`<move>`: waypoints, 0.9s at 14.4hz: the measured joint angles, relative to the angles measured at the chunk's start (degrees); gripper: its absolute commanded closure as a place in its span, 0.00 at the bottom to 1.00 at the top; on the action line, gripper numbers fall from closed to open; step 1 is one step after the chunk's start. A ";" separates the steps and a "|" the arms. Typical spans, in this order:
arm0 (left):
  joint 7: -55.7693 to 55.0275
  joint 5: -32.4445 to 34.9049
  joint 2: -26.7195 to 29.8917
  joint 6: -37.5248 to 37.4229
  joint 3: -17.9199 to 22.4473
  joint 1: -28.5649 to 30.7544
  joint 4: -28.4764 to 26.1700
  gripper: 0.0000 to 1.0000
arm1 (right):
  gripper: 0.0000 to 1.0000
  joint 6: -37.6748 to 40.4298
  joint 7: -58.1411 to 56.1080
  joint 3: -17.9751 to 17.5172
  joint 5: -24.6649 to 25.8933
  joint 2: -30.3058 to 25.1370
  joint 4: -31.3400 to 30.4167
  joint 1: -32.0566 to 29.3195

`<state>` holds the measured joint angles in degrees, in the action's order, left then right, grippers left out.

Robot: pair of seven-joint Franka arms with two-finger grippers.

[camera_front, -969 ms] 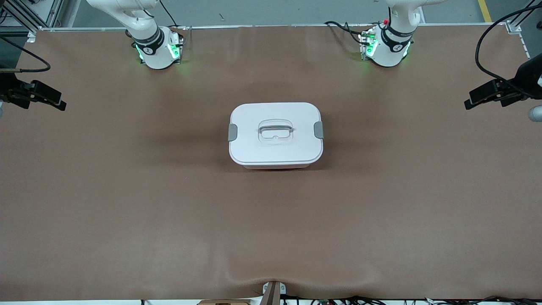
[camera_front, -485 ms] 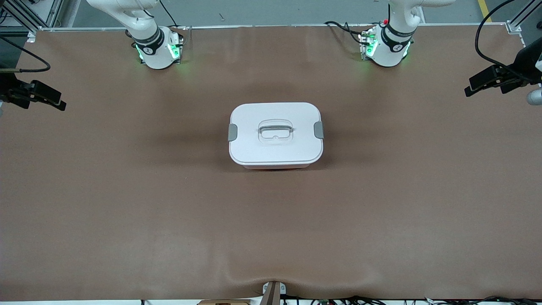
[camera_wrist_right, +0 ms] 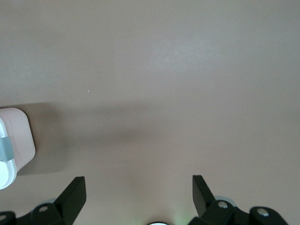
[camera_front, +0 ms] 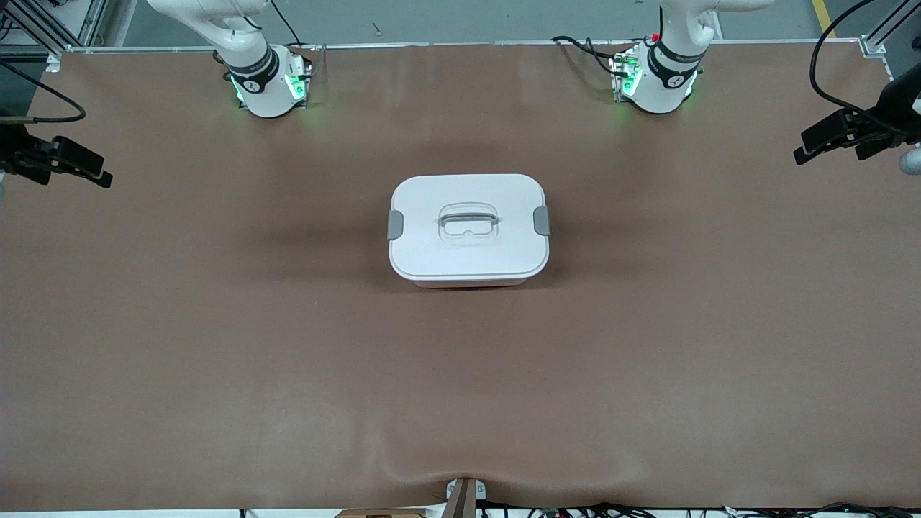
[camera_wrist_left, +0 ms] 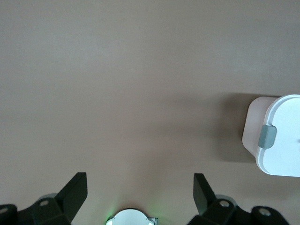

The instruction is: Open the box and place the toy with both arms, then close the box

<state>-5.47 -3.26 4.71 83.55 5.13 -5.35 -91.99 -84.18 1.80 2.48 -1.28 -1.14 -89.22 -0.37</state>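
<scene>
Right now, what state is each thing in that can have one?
box: shut, lid on, upright on the table.
side clips: down against the lid's ends.
left gripper: open, holding nothing, over bare table.
right gripper: open, holding nothing, over bare table.

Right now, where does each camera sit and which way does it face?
Front view: high across the table, facing both arm bases; box at centre.
Left wrist view: above the table, looking down; open left gripper, box's clip end.
Right wrist view: likewise; open right gripper, box's other end.
Shared: the box.
</scene>
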 measured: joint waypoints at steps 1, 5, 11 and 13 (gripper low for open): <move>0.00 0.00 -0.06 0.07 0.00 0.10 0.00 0.00 | 0.00 0.00 0.00 0.00 0.00 0.00 0.00 0.00; 0.00 0.02 -0.25 0.25 -0.01 0.51 0.01 0.00 | 0.00 0.00 0.00 0.01 0.00 0.00 0.00 0.00; -0.05 0.17 -0.25 0.42 -5.47 4.38 0.09 0.00 | 0.00 0.00 0.00 0.12 0.00 0.00 0.00 0.00; 0.01 1.53 -0.25 0.43 -5.70 4.38 0.10 0.00 | 0.00 0.00 0.00 0.13 0.00 0.00 0.00 0.00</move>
<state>-5.45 -1.73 4.46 83.98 -0.57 -0.97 -91.89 -84.17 1.80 2.61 -1.28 -1.14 -89.22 -0.37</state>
